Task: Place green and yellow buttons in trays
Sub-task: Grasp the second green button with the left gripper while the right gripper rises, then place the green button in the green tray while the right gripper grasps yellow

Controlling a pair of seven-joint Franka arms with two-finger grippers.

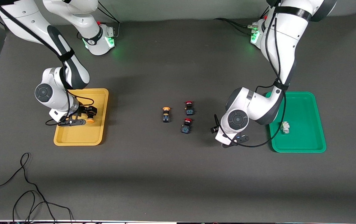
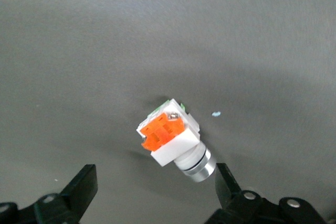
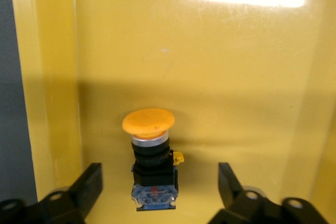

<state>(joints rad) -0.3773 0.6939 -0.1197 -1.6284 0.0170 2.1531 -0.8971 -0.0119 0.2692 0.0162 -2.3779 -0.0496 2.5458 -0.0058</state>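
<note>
Buttons: we see one yellow-capped [image 3: 149, 156] in the yellow tray [image 1: 101, 96], one white [image 1: 285, 127] in the green tray [image 1: 314, 124].
Right gripper [image 3: 157, 192]: wide, over the yellow-capped one.
Left gripper [image 2: 155, 190]: wide, over the orange-block button [image 2: 173, 140] on the table [image 1: 178, 174].

A yellow-capped button [image 3: 150, 158] is lying in the yellow tray [image 1: 98, 137]; another [image 1: 166, 114] is lying mid-table. A white-grey button [image 1: 285, 127] is lying in the green tray [image 1: 319, 137]; an orange-block one [image 2: 175, 139] is sitting tilted on bare table.
</note>
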